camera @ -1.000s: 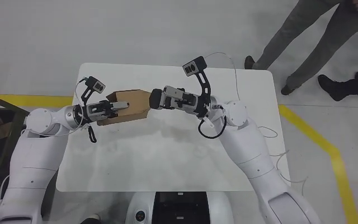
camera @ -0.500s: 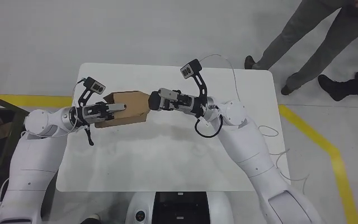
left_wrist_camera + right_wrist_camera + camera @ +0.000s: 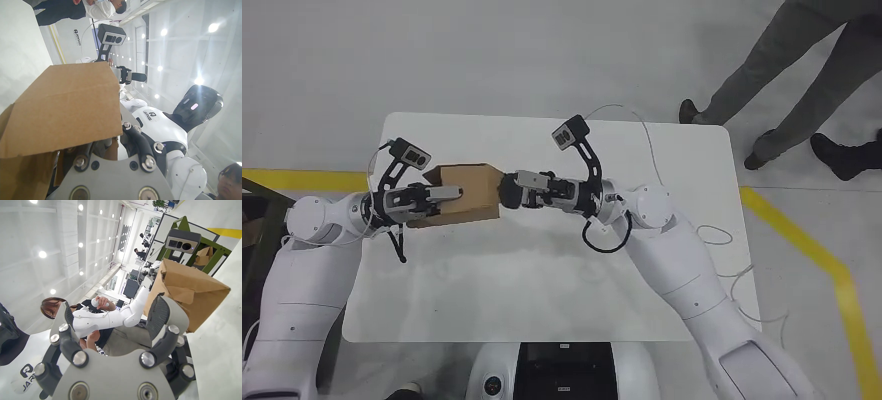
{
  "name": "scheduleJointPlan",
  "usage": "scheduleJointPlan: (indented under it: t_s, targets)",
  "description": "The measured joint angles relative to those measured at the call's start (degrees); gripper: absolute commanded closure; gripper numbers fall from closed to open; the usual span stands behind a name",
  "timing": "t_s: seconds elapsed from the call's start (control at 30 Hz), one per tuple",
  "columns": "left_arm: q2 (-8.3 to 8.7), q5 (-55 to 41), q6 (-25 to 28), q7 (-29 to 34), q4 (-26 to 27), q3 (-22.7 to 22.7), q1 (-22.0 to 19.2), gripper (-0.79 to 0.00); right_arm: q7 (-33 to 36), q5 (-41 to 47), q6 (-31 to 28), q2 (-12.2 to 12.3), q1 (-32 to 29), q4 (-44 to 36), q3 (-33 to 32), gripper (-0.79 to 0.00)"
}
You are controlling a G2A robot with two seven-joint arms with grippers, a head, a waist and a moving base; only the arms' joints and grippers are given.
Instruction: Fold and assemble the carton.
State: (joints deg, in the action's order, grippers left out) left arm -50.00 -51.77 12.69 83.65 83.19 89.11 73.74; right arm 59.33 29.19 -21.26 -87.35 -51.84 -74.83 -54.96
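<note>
A brown carton (image 3: 470, 190) is held over the white table's (image 3: 542, 290) far left part, between both arms. My left gripper (image 3: 442, 191) grips its left end, shut on a cardboard wall; in the left wrist view a carton panel (image 3: 64, 111) covers the fingertips. My right gripper (image 3: 508, 190) is at the carton's right end and stands open. In the right wrist view, one finger pad (image 3: 157, 315) rests against the carton's (image 3: 196, 294) folded end flaps, and the other finger (image 3: 65, 313) is far apart from it in the air.
A green frame holding cardboard (image 3: 209, 253) stands beyond the table's left edge (image 3: 257, 200). A person's legs (image 3: 802, 70) are on the floor past the table's far right corner. The table's near half lies bare.
My right gripper has moved left and slightly nearer, pressing on the carton's right end. The carton and my left gripper shifted a little to the left.
</note>
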Motion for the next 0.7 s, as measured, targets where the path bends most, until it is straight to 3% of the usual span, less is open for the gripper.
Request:
scheduleJointPlan:
  t_s: [0.43, 0.7]
  targets:
    - [-0.29, -3.68, -2.85, 3.97, -1.6, 0.0, -0.38, 0.0, 0.17, 0.25, -0.79, 0.02, 0.66, -0.59, 0.69, -0.785]
    - [-0.32, -6.57, -6.52, 4.35, -2.76, -1.19, -1.82, 0.0, 2.06, -4.51, -9.04, 0.21, 1.63, -2.25, 1.15, -0.785]
